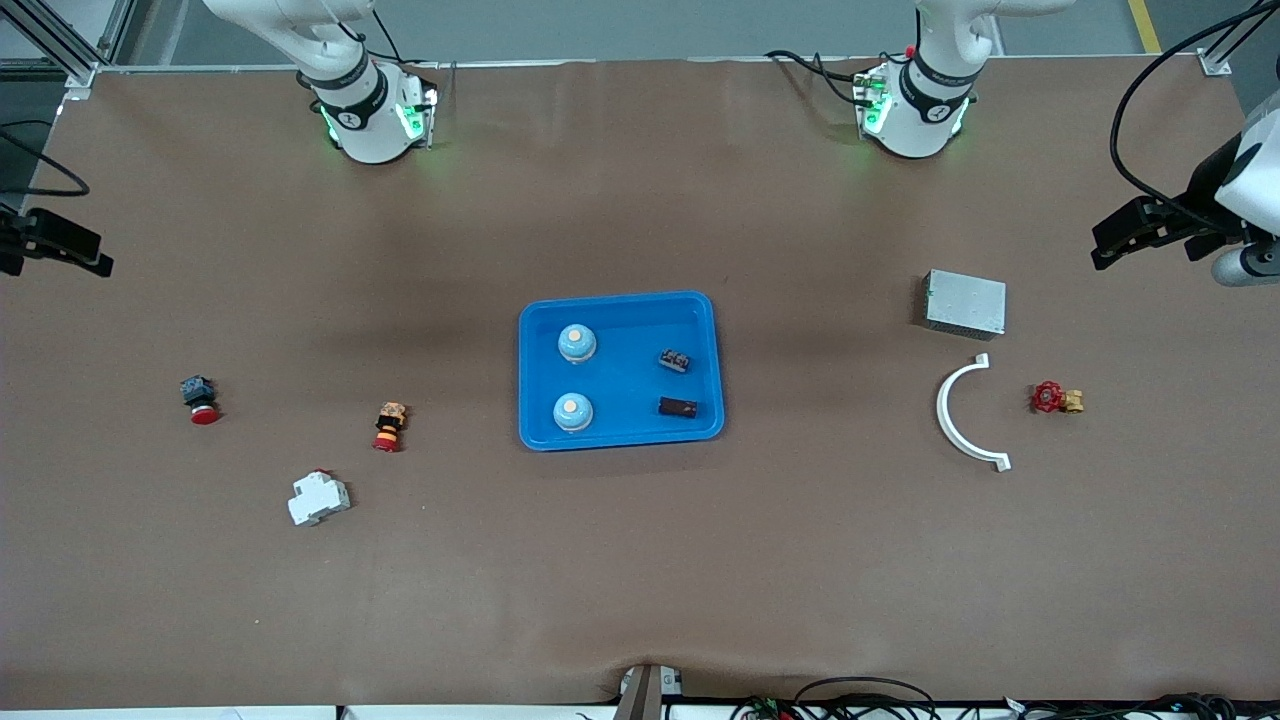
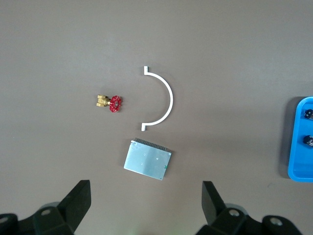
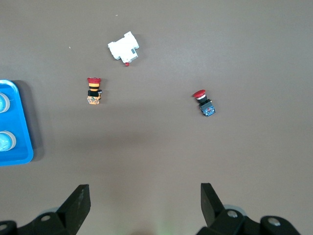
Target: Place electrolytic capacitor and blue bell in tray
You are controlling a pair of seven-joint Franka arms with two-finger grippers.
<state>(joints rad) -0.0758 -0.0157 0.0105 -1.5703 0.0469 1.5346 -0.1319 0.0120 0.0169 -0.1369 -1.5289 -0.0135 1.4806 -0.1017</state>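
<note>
Shallow bright-blue rectangular plastic tray (image 1: pixel 705 330) at mid-table ringed by bare brown tabletop (image 1: pixel 640 560), left gripper (image 2: pixel 145 205) and right gripper (image 3: pixel 145 204) parked over table ends, jaws spread wide, empty

A robotics lab (paper-covered table (image 1: pixel 640 560), aluminium framing (image 1: pixel 60 40))
</note>
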